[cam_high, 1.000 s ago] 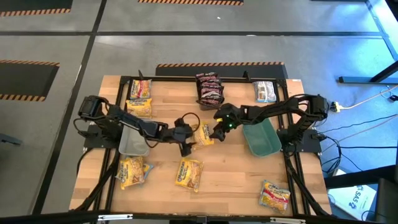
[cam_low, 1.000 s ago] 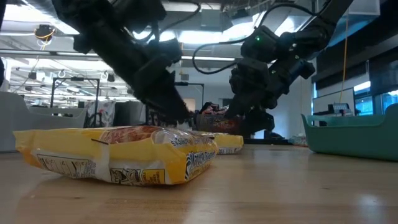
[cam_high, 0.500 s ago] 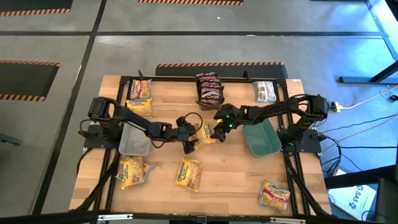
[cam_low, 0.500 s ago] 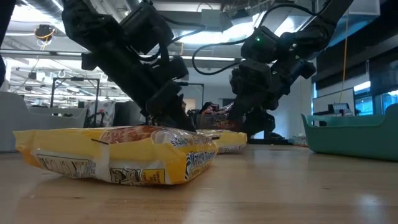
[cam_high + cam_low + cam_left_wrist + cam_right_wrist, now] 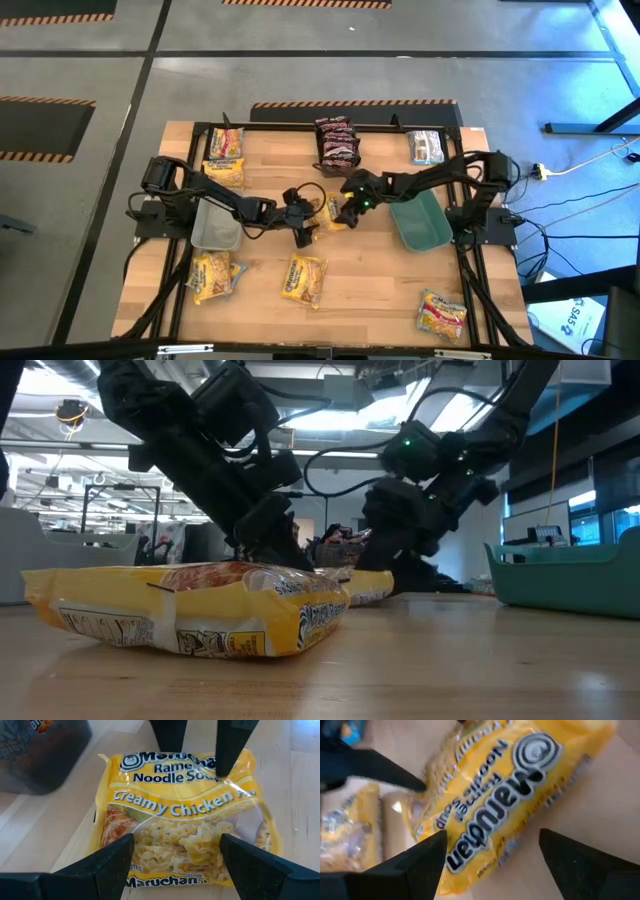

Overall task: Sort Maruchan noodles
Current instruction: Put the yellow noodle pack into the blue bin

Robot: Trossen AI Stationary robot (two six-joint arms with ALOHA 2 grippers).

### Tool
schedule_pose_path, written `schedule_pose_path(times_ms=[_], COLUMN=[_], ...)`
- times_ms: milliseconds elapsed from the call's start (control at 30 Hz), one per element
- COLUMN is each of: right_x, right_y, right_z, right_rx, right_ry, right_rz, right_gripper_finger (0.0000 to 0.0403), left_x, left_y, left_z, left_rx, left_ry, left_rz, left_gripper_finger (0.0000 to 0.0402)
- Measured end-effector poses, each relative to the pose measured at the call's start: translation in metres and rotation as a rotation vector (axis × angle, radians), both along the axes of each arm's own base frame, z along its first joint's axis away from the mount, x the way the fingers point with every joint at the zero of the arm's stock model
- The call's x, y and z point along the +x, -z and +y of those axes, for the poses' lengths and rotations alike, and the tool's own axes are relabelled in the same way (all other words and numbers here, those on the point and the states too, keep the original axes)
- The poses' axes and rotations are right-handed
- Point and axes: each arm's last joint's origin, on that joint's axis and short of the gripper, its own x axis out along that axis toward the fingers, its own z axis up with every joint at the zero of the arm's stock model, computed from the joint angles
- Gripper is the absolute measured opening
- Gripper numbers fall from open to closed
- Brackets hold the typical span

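Centrally, glossy yellow noodle packet [image 5: 182, 817], lying flat

The right gripper [image 5: 347, 208] is edging left over the centre yellow packet [image 5: 329, 212], its arm drawing in from the table's right edge.

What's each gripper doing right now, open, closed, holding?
Left gripper: open, fingers astride the yellow Creamy Chicken packet, not gripping.
Right gripper: open over the same packet, holding nothing.

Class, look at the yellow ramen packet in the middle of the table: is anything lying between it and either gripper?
Nothing visible does. The open left gripper and open right gripper flank the glossy yellow Maruchan ramen packet from opposite sides, with only bare wooden table around it.
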Motion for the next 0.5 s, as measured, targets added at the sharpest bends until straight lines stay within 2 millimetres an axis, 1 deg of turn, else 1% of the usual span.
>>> schedule_pose_path(times_ms=[100, 333, 500], right_x=[0.0048, 0.0074, 0.0094], right_y=[0.0036, 0.0029, 0.0023], right_z=[-0.0006, 0.0, 0.0075], right_rx=[0.01, 0.023, 0.005], right_ry=[0.003, -0.007, -0.018], right_rz=[-0.037, -0.075, -0.085], right_gripper_finger=[0.0319, 0.0319, 0.0319], left_x=[0.0, 0.0001, 0.0009], left_y=[0.0, 0.0002, -0.0005], left_z=[-0.0005, -0.0006, -0.0007], left_rx=[0.002, 0.001, -0.001], left_ry=[0.0, 0.001, 0.003], left_rz=[-0.002, -0.003, -0.017], left_gripper_finger=[0.0294, 0.0294, 0.0294])
